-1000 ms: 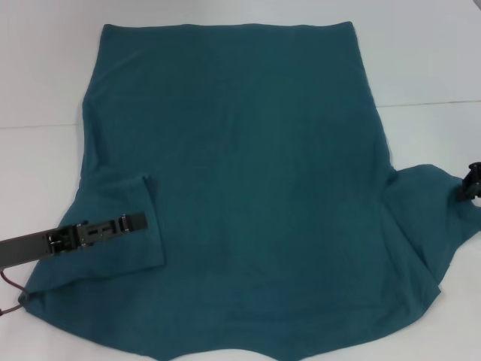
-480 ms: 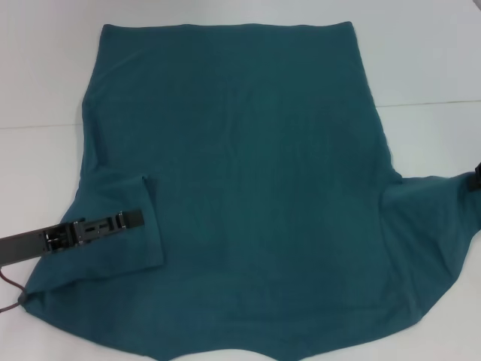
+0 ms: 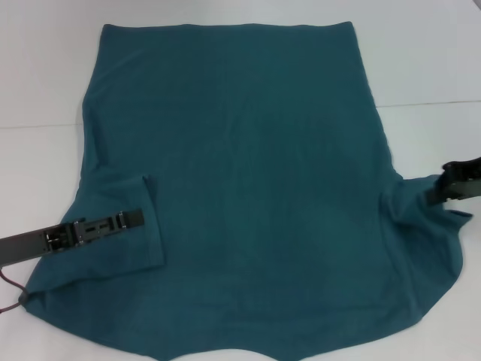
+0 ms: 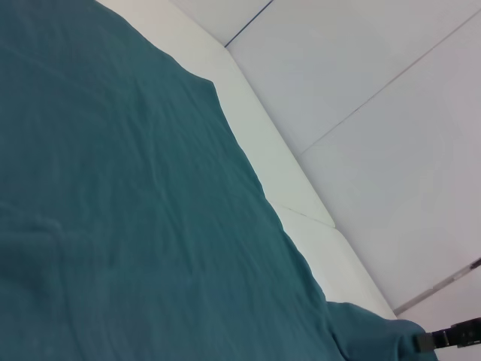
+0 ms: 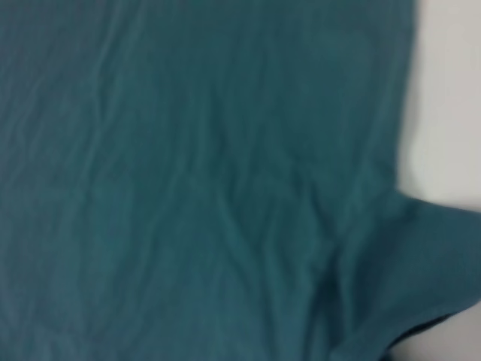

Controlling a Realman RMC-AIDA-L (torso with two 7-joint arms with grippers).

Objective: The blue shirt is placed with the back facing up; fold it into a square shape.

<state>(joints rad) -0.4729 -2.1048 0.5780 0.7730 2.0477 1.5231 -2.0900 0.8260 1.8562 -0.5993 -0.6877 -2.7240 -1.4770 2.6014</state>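
So I'm on the sleeve-folding stage. The blue shirt (image 3: 240,188) lies flat, back up, covering most of the white counter (image 3: 45,75), hem toward the top of the head view and shoulders toward the bottom edge.

The sleeve at lower left of the frame is already flipped inward onto the body. My left pincer (image 3: 128,220) hovers open well above that folded flap, arm coming in nearly level from the left edge, long and low over the cloth. It's not clenched on the fabric, though the tips read as one dark bar.

The other sleeve, at the right of the frame, is not yet folded and is bunched up, not lying flat. My right pincer (image 3: 442,189) is at the sleeve's upper edge, arm reaching in from the right border, tilted a bit. It's closed on the cloth, grasping the edge. The right wrist view only shows shirt and the sleeve corner, no fingers.

My guess for the next move: keep my pinch on that sleeve edge, lift just enough to clear, and carry it inward so it mirrors the lower-left flap. Main worry is dragging the body out of square.
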